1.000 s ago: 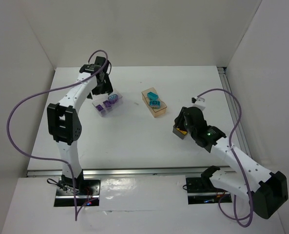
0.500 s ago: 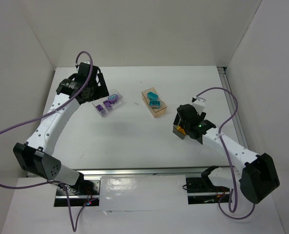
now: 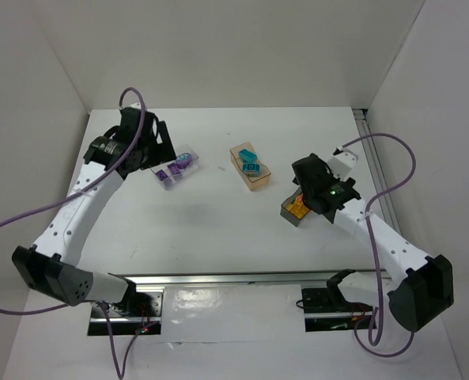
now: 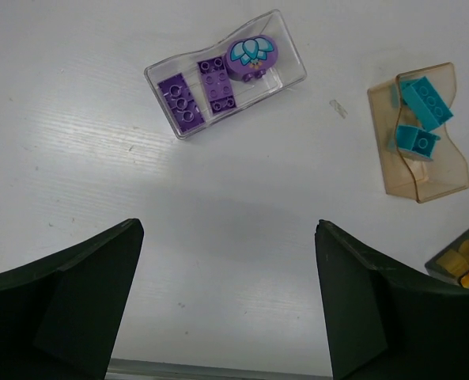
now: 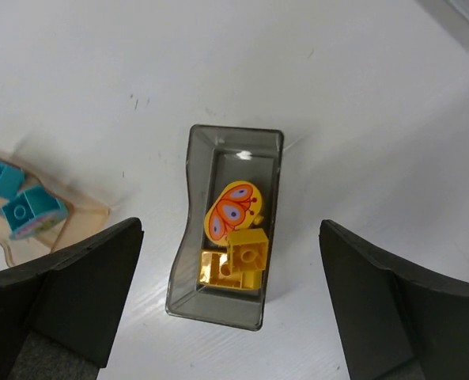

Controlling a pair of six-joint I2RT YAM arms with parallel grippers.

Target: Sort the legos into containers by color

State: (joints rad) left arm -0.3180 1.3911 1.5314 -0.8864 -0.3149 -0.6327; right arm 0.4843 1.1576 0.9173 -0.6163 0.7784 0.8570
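Three containers sit on the white table. The clear box [image 3: 175, 169] [image 4: 226, 75] holds purple legos [image 4: 188, 101]. Two teal legos [image 4: 425, 103] lie in the tan box [image 3: 250, 168] [image 4: 448, 170]. The dark grey box [image 3: 296, 210] [image 5: 183, 261] holds yellow legos [image 5: 248, 249] and a yellow butterfly piece [image 5: 232, 210]. My left gripper [image 3: 156, 144] [image 4: 226, 229] hangs open and empty, above and to the left of the clear box. Directly above the grey box my right gripper [image 3: 305, 194] [image 5: 231, 228] is open, holding nothing.
A metal rail [image 3: 370, 146] runs along the table's right edge and another [image 3: 218, 279] along the front. White walls close in the left, back and right. Purple cables [image 3: 28, 178] loop off both arms.
My right gripper went from partly closed to open and rose off the grey box, where the yellow pieces now show. My left arm rose near the clear box.
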